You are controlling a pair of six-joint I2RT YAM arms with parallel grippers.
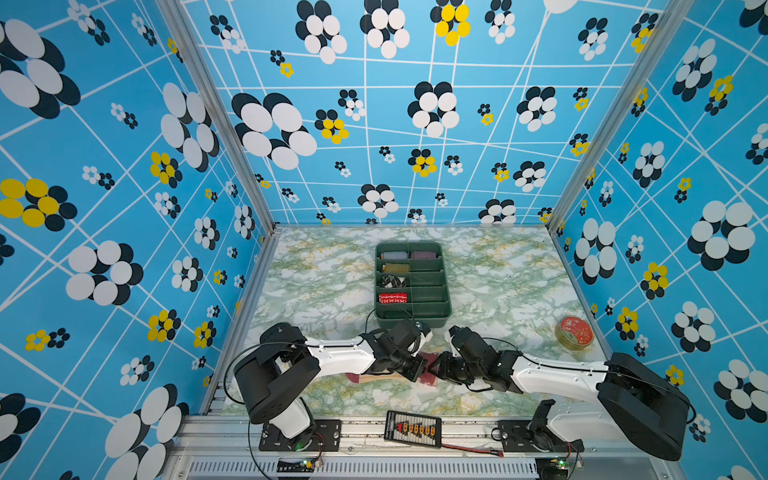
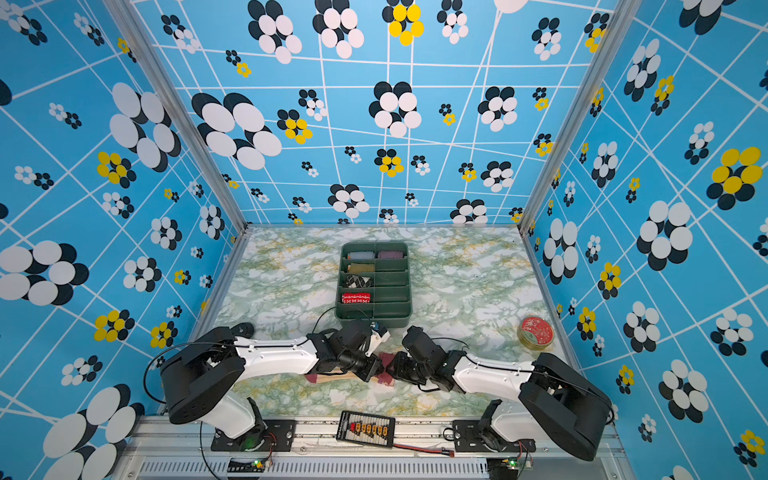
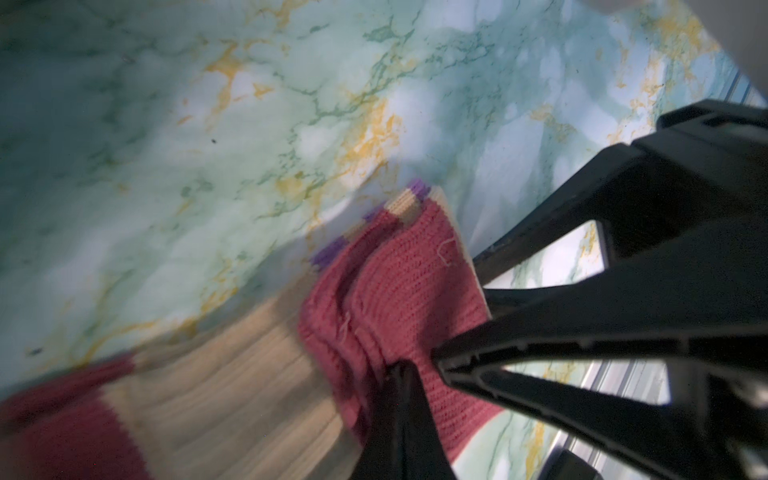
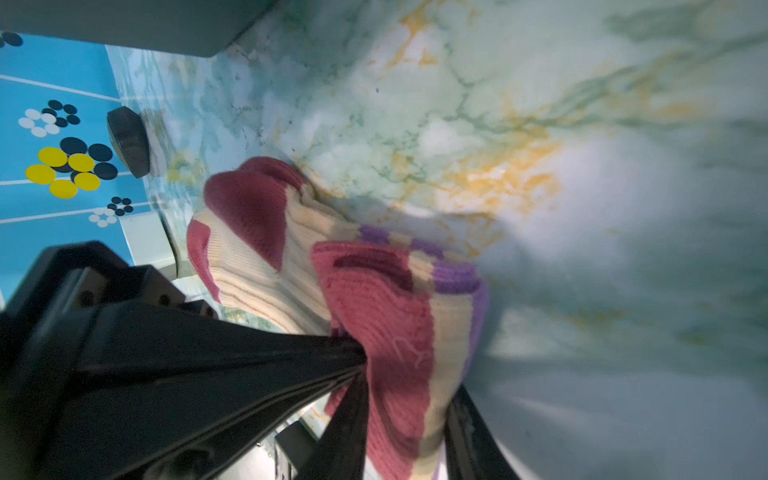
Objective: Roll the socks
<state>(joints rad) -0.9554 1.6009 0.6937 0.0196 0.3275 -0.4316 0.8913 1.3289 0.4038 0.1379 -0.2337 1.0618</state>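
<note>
Top views: green divided tray holds five sock rolls, four in its left column, one in its far right compartment. Round red-lidded tin sits at far right; lid print illegible. Left gripper clamps the dark red cuff of the socks, which lie on the tabletop before the tray. Right gripper, part-open, is around the folded cuff.

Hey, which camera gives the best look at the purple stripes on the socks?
The right wrist view: the purple stripes show close and clear on the socks. The left wrist view catches only small purple bits at an edge. In both top views the arms cover most of the socks.
</note>
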